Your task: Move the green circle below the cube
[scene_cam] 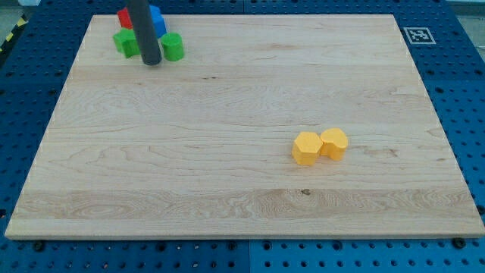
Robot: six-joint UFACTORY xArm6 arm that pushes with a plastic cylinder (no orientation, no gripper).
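Note:
A green circle block point(173, 47) sits near the board's top left. A blue cube point(157, 20) lies just above it, partly hidden by my rod. My tip point(151, 62) rests on the board just left of and slightly below the green circle, close to it. A second green block point(125, 42), its shape unclear, lies left of the rod. A red block point(124, 17) shows above that, partly hidden.
Two yellow blocks, a hexagon-like one point(307, 148) and a rounder one point(334, 143), touch each other right of centre. The wooden board point(227, 152) lies on a blue pegboard. A fiducial tag point(417, 35) sits at the top right corner.

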